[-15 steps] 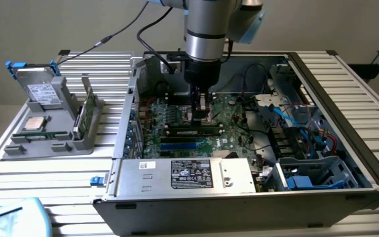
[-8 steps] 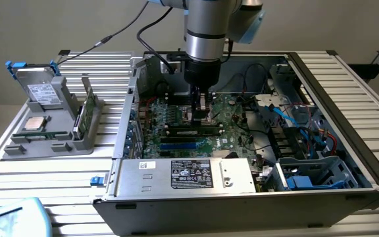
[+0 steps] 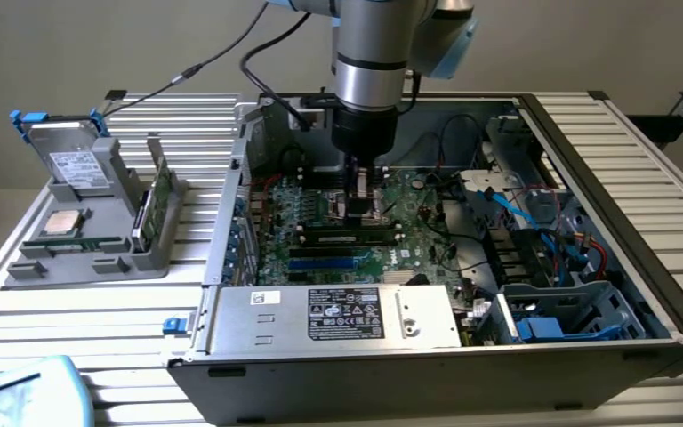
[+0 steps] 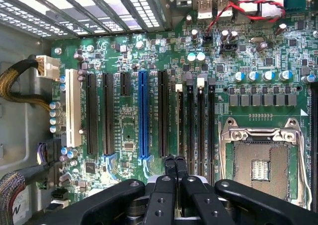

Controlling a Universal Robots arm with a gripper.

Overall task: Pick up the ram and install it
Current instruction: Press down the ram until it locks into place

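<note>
Another ram (image 3: 148, 213), a thin green stick, stands on edge in the grey holder (image 3: 92, 260) at the exterior view's left, outside the computer case. My gripper (image 3: 363, 205) hangs inside the open case, low over the green motherboard (image 3: 306, 218), far from that stick. In the wrist view the gripper (image 4: 174, 161) is shut, its two black fingertips (image 4: 169, 166) pressed together with nothing between them. They sit just over the row of long black memory slots (image 4: 190, 125), beside the blue slot (image 4: 143, 115). The ram to install sits in the slot under the fingertips.
The holder also carries a grey drive (image 3: 75, 165) and a square silver processor (image 3: 63, 224). An open processor socket (image 4: 258, 160) lies beside the memory slots. A power supply (image 3: 341, 316) fills the case front; blue cables and a drive cage (image 3: 555, 311) crowd the exterior view's right.
</note>
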